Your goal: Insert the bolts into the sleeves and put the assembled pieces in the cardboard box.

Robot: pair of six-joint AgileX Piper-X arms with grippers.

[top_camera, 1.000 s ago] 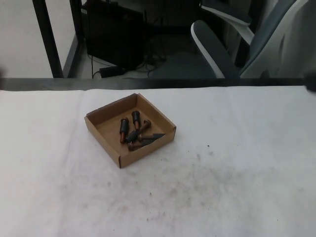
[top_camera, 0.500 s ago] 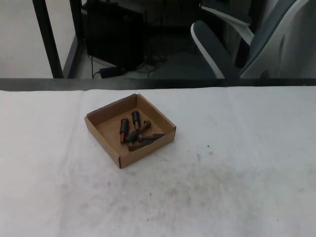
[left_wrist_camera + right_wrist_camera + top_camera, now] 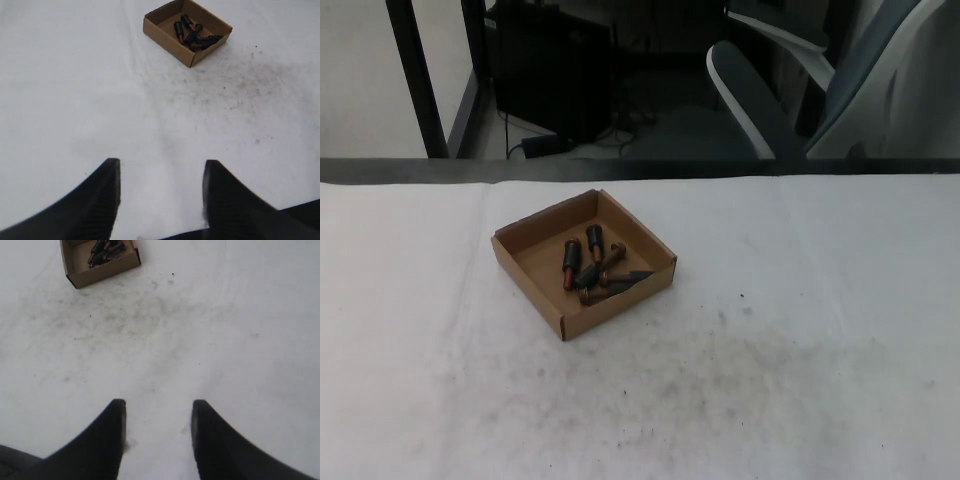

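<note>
Contents: several assembled pieces, copper-coloured bolts seated in dark sleeves, lie in a loose heap inside the cardboard box, from its middle toward one of the walls nearer the arms; some touch or overlap.
Box: brown, shallow and open-topped, it rests flat on the white cloth, turned so that one corner points toward the arms.
Cloth: it covers the bench on every side of the box; grey smudges mark it just on the arms' side of the box.
Left arm: the left gripper hangs over bare cloth, well apart from the box; its two black fingers are spread, with nothing between them.
Right arm: the right gripper hangs over bare cloth too, well apart from the box, beyond the smudges; its fingers are parted and hold nothing.
Background: beyond the box, past the bench's dark far edge, stand an office chair and a black frame post.
</note>
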